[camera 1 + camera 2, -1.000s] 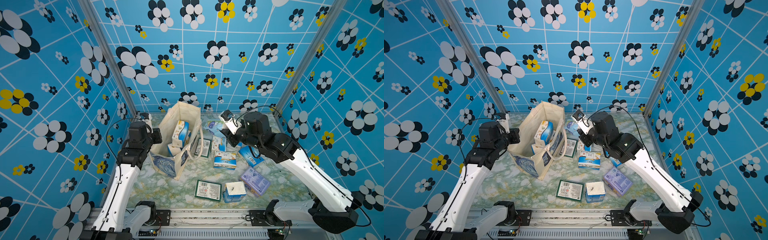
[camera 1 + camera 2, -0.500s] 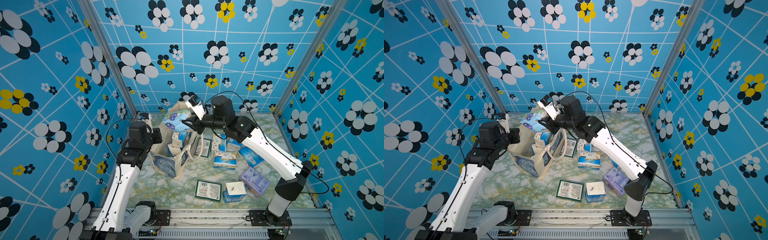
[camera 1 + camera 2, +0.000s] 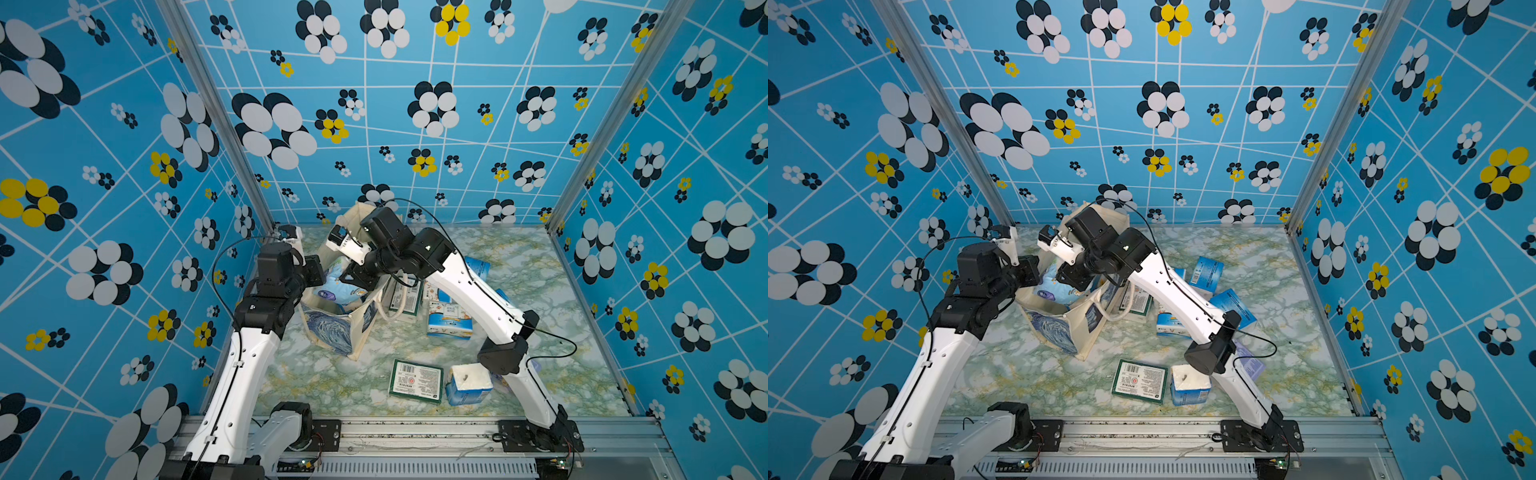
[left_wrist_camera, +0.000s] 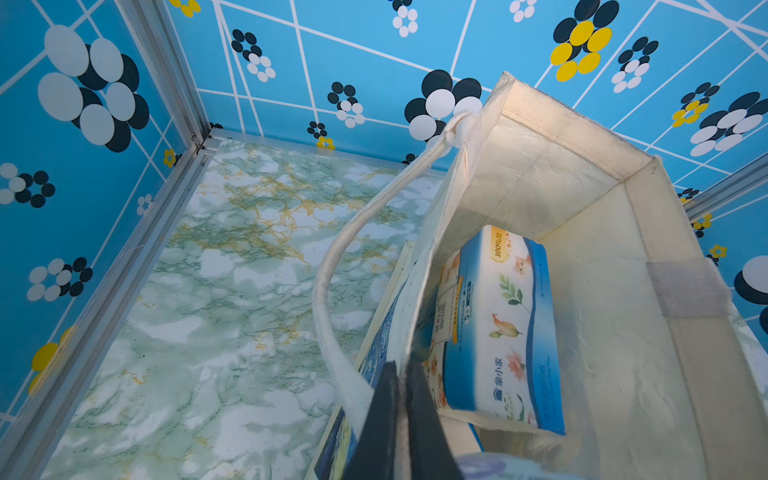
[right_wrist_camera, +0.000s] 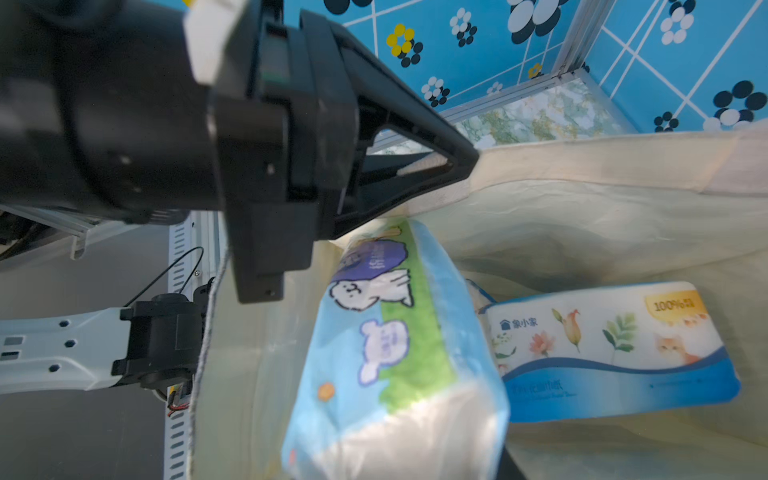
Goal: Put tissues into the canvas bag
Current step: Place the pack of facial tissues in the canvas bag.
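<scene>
The canvas bag [image 3: 332, 332] [image 3: 1059, 328] stands open at the table's left. My left gripper [image 3: 313, 270] [image 4: 401, 374] is shut on the bag's near rim, and its black fingers [image 5: 457, 160] pinch the cream hem. My right gripper [image 3: 357, 278] [image 3: 1073, 276] is shut on a blue-and-green tissue pack with a white cartoon dog [image 5: 395, 353] [image 3: 340, 286], held in the bag's mouth; its fingertips are hidden behind the pack. A blue-and-white flowered pack [image 4: 498, 332] [image 5: 602, 353] lies inside the bag. Several more tissues lie on the table to the right.
A green-labelled pack [image 3: 415, 380] and a torn blue pack [image 3: 469, 384] lie near the front edge. Other packs [image 3: 449, 320] cluster under the right arm, with a lavender one [image 3: 1252, 365] behind its elbow. The bag's loop handle [image 4: 332, 291] hangs outside. Patterned walls enclose the table.
My right arm swung left from the pile with the dog-print pack and lowered it into the bag's mouth. The left arm stayed put on the rim.
</scene>
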Robot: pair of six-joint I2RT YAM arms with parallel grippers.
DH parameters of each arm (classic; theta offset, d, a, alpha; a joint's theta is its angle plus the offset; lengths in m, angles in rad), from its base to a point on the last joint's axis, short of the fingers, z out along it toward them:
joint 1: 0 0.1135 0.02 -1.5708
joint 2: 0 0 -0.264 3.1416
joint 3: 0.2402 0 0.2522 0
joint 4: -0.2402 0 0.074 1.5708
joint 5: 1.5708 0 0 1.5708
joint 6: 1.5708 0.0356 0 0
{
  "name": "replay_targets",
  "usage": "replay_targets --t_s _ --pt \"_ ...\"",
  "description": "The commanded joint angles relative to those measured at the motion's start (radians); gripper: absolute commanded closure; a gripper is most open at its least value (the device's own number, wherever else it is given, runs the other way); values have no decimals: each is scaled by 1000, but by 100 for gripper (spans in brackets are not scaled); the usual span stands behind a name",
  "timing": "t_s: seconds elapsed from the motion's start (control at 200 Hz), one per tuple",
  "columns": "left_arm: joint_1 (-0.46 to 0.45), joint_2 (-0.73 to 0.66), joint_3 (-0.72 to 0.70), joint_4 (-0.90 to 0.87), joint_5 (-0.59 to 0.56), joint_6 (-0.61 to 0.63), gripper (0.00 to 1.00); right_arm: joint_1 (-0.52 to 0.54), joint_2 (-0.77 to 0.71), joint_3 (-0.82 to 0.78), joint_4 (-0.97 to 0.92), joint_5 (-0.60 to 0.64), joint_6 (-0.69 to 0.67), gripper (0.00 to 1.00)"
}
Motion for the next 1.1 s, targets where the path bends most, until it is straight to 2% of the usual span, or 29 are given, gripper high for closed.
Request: replay_targets --t_s 0.0,0.17,0.255,0.32,0.49,0.59,0.63,0.75,0.845,0.99,1.094 --pt "-4 -19 46 55 -2 -15 100 4 46 42 -132 36 -30 74" --pt "-7 -21 36 66 -6 -20 100 22 72 4 -73 45 -19 74" --pt "-8 -19 32 67 -6 -20 100 28 84 4 -39 25 -6 69" --pt "-9 -19 31 65 -9 -21 100 29 87 4 -14 9 9 59" --pt "-8 -19 37 51 -23 -6 100 28 53 0 35 47 16 43" --pt "-8 -20 34 47 -32 -1 100 25 7 -30 80 56 32 29" --pt "-8 -21 34 47 -33 -1 100 22 -20 -55 109 52 43 21" --pt "-8 -22 28 43 -37 2 100 4 -126 -173 222 34 95 12" --pt "-6 -22 27 36 -43 10 100 -28 -255 -340 361 15 160 9" --pt "-6 -28 33 27 -56 26 100 -113 -437 -635 559 49 302 10" --pt "-6 -36 34 29 -64 39 100 -176 -513 -782 596 121 377 16"
